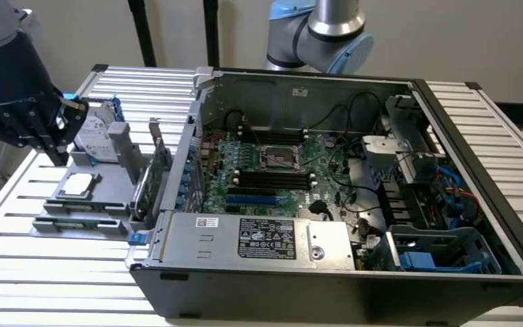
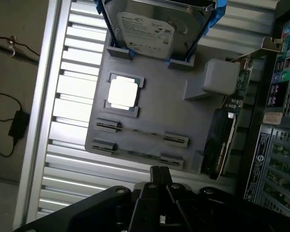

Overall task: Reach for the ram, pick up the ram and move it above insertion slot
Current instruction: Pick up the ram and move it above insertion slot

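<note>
Hovering over the slatted metal table (image 1: 25, 272) (grip unclear), gripper (image 1: 57, 151) hangs near ram (image 2: 137, 154).

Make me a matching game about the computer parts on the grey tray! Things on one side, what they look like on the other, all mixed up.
Things:
1. ram
2. hard drive
3. processor chip
4. expansion card

Descriptions:
A. stands upright on its edge
B. pale square lying flat
C. has blue rails on its sides
D. long thin stick

Pairs: 1-D, 2-C, 3-B, 4-A
</note>
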Available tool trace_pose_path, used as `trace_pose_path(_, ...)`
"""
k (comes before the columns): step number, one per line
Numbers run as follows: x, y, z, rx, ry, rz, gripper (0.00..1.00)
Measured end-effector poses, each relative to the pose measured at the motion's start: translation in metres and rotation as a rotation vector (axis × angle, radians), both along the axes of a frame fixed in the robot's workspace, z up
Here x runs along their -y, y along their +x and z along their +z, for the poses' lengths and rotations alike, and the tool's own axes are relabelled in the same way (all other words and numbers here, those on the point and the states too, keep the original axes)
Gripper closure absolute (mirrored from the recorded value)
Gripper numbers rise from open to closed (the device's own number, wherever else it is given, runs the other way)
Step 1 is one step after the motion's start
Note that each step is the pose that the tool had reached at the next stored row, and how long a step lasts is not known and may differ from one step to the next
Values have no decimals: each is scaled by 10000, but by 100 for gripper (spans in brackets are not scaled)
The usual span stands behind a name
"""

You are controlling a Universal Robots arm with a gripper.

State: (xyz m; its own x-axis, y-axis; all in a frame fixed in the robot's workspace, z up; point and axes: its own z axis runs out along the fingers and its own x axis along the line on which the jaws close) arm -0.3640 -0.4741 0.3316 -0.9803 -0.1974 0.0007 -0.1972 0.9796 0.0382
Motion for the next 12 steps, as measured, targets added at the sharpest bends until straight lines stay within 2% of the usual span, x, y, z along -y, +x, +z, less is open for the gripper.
trace_pose_path(12, 0, 0, -1, 1, 0, 2180, 89)
